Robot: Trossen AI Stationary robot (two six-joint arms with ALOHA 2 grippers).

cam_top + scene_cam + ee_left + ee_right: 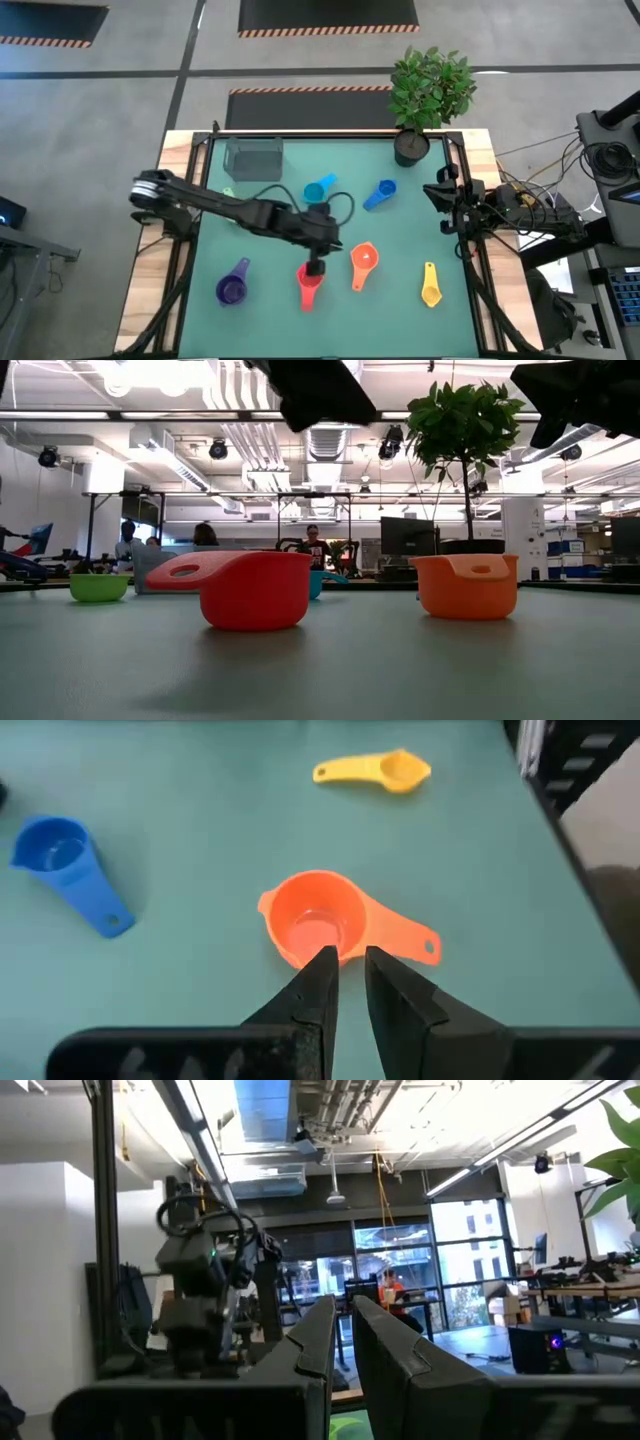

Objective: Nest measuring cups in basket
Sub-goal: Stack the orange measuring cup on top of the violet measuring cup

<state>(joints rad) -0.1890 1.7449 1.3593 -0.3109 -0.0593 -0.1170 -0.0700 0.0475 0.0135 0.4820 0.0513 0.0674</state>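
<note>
One orange cup (pixel 312 920) ahead of left jaws

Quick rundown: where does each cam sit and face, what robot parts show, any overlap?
High: overhead, straight down; both arms, left gripper over the red cup.
Low: table height, level into the room; arms only as dark shapes on top.
Left wrist: past its fingers down at the orange cup.
Right wrist: right gripper faces the room, off the table.
Shared: orange cup shows in high, low, left wrist.
</note>
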